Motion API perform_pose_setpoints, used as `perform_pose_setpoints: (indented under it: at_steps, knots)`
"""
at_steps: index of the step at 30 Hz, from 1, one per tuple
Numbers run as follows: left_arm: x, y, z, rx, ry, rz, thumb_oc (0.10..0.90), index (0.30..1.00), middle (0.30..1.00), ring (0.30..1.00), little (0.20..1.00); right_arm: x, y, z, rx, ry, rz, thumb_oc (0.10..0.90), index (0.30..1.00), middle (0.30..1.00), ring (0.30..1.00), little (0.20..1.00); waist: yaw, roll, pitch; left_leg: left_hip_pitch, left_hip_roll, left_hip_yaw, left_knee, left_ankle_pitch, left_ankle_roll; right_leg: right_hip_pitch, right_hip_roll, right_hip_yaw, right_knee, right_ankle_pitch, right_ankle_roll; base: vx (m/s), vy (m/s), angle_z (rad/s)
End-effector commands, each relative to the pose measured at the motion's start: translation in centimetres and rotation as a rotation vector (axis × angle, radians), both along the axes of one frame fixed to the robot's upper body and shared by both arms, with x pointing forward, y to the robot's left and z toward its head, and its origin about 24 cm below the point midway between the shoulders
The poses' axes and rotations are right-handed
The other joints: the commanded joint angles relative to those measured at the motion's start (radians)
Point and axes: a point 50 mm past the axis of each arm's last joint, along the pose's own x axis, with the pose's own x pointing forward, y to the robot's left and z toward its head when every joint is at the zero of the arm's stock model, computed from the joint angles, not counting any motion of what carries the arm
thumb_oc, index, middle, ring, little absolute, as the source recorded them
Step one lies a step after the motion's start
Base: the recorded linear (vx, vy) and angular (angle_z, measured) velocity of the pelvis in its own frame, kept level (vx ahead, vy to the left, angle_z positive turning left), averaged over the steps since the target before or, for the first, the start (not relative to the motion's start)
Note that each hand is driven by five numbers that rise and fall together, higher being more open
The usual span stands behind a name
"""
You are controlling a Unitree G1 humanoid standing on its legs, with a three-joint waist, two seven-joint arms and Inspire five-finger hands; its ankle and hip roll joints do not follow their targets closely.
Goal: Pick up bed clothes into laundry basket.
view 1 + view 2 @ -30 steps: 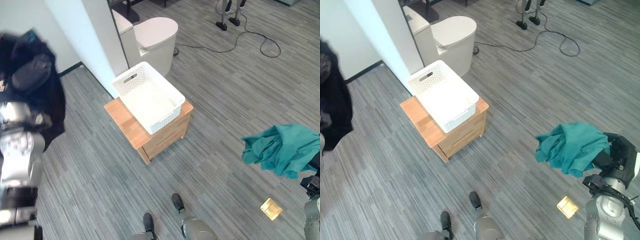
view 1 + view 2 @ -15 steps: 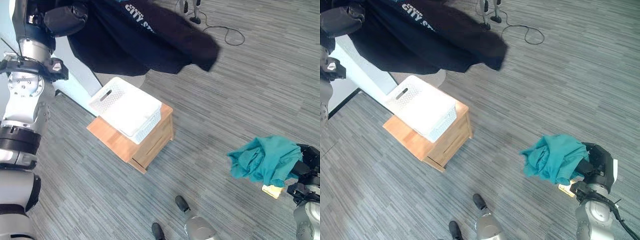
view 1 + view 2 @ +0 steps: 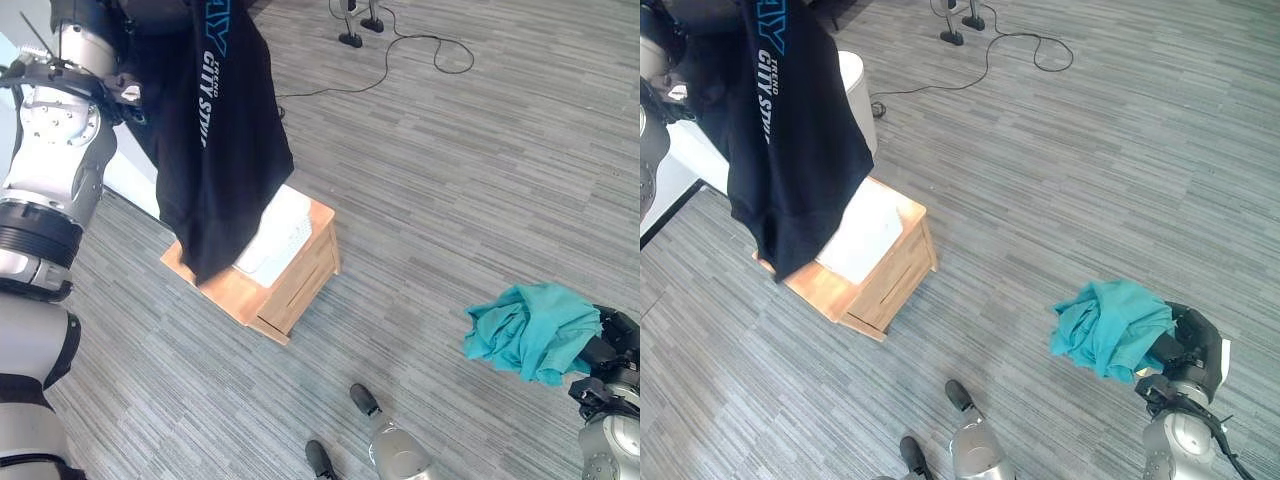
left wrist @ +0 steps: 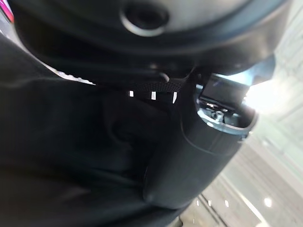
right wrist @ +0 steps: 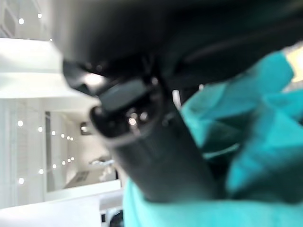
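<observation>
My left arm is raised high at the upper left, its hand (image 4: 189, 156) curled round dark cloth. My right arm sits low at the lower right, its hand (image 3: 1188, 338) clenched on teal cloth.

The black shirt (image 3: 215, 140) hangs in front of the white laundry basket (image 3: 278, 238), hiding most of it and part of the wooden cabinet (image 3: 290, 285) beneath. The shirt's top runs off the upper edge. The right hand (image 3: 1188, 343) is mostly buried behind the bunched teal garment (image 3: 1110, 327); its fingers cannot be made out.
</observation>
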Motion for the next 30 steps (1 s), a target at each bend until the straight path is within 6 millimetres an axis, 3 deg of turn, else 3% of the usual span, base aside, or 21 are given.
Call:
perform_pose_setpoints:
  at_steps: [1, 4, 8, 11, 16, 20, 24, 26, 27, 28, 29, 30]
  knots:
    - [-5.5, -0.6, 10.2, -0.021, -0.386, -0.034, 0.400, 0.300, 0.300, 0.300, 0.300, 0.5, -1.6, 5.7, -0.174, -0.222, 0.010, 0.400, 0.300, 0.300, 0.300, 0.300, -0.013, -0.001, -0.106, -0.016, -0.016, -0.002, 0.004, -0.005, -0.038, 0.103, -0.055, -0.016, 0.035, -0.220, 0.112, 0.01, 0.007, -0.12]
    - [-5.5, -1.1, 10.8, -0.020, -0.396, -0.035, 0.400, 0.300, 0.300, 0.300, 0.300, 0.6, -1.4, 5.2, -0.167, -0.200, 0.014, 0.400, 0.300, 0.300, 0.300, 0.300, -0.017, 0.007, -0.103, -0.019, -0.018, 0.000, 0.004, -0.005, -0.038, 0.096, -0.056, -0.015, 0.035, -0.219, 0.113, 0.01, 0.006, -0.07]
    - [-5.1, -0.2, 10.9, -0.062, -0.376, 0.009, 0.400, 0.300, 0.300, 0.300, 0.300, 0.6, -1.4, 4.9, -0.159, -0.186, 0.010, 0.400, 0.300, 0.300, 0.300, 0.300, -0.022, 0.011, -0.098, -0.019, -0.019, 0.003, 0.004, -0.004, -0.039, 0.092, -0.055, -0.014, 0.036, -0.217, 0.112, 0.00, 0.000, 0.00]
    - [-4.3, 2.2, 10.4, -0.177, -0.330, 0.102, 0.400, 0.300, 0.300, 0.300, 0.300, 0.2, -1.5, 4.7, -0.155, -0.177, -0.013, 0.400, 0.300, 0.300, 0.300, 0.300, -0.028, 0.008, -0.091, -0.023, -0.018, 0.009, 0.004, -0.003, -0.041, 0.088, -0.053, -0.014, 0.033, -0.214, 0.111, 0.00, 0.000, 0.00]
    - [-3.9, 4.8, 9.7, -0.217, -0.265, 0.241, 0.400, 0.300, 0.300, 0.300, 0.300, 0.0, -1.5, 4.5, -0.148, -0.164, -0.022, 0.400, 0.300, 0.300, 0.300, 0.300, -0.036, 0.006, -0.080, -0.032, -0.013, 0.017, 0.004, -0.001, -0.043, 0.075, -0.049, -0.013, 0.036, -0.215, 0.109, 0.01, -0.004, -0.02]
    - [-3.6, 4.8, 9.2, -0.227, -0.255, 0.232, 0.400, 0.300, 0.300, 0.300, 0.300, -0.2, -1.4, 4.4, -0.143, -0.162, -0.024, 0.400, 0.300, 0.300, 0.300, 0.300, -0.040, 0.006, -0.073, -0.033, -0.008, 0.020, 0.004, 0.000, -0.047, 0.064, -0.047, -0.015, 0.050, -0.220, 0.109, 0.00, -0.003, -0.01]
    - [-3.3, 4.6, 8.4, -0.241, -0.254, 0.196, 0.400, 0.300, 0.300, 0.300, 0.300, 0.0, -1.3, 4.7, -0.171, -0.155, -0.011, 0.400, 0.300, 0.300, 0.300, 0.300, -0.049, 0.001, -0.061, 0.003, 0.014, 0.031, 0.004, 0.007, -0.058, 0.036, -0.017, 0.018, 0.162, -0.269, 0.088, 0.01, -0.032, 0.01]
    - [-3.2, 4.6, 8.0, -0.258, -0.252, 0.178, 0.400, 0.300, 0.300, 0.300, 0.300, 0.2, -1.7, 5.4, -0.190, -0.167, -0.016, 0.400, 0.300, 0.300, 0.300, 0.300, -0.046, -0.026, -0.052, 0.004, 0.028, 0.025, 0.091, -0.012, -0.068, 0.043, -0.008, 0.026, 0.198, -0.294, 0.072, -0.02, -0.196, -0.15]
    - [-3.3, 4.5, 8.1, -0.250, -0.254, 0.180, 0.400, 0.300, 0.300, 0.300, 0.300, 0.3, -2.2, 6.2, -0.206, -0.186, -0.026, 0.400, 0.300, 0.300, 0.300, 0.300, -0.030, -0.075, -0.033, -0.067, 0.071, 0.009, 0.300, 0.041, -0.084, 0.060, 0.005, 0.033, 0.228, -0.297, 0.046, -0.07, -0.283, -0.17]
    - [-3.3, 4.5, 8.2, -0.249, -0.256, 0.181, 0.400, 0.300, 0.300, 0.300, 0.300, 0.3, -2.2, 6.2, -0.205, -0.188, -0.025, 0.400, 0.300, 0.300, 0.300, 0.300, -0.029, -0.076, -0.032, -0.077, 0.075, 0.008, 0.311, 0.044, -0.086, 0.054, 0.009, 0.033, 0.229, -0.289, 0.044, -0.08, -0.420, -0.20]
    - [-3.6, 4.4, 8.6, -0.245, -0.266, 0.180, 0.400, 0.300, 0.300, 0.300, 0.300, -0.1, -2.8, 6.6, -0.207, -0.200, -0.056, 0.400, 0.300, 0.300, 0.300, 0.300, 0.008, -0.131, -0.016, -0.186, 0.092, -0.064, 0.509, 0.115, -0.081, 0.087, 0.015, 0.052, 0.260, -0.308, 0.014, -0.04, -0.213, -0.13]
    - [-3.6, 4.3, 8.6, -0.243, -0.266, 0.178, 0.400, 0.300, 0.300, 0.300, 0.300, -0.1, -2.8, 6.5, -0.205, -0.201, -0.058, 0.400, 0.300, 0.300, 0.300, 0.300, 0.007, -0.131, -0.015, -0.194, 0.094, -0.068, 0.522, 0.110, -0.081, 0.084, 0.017, 0.050, 0.265, -0.311, 0.014, 0.04, -0.190, -0.12]
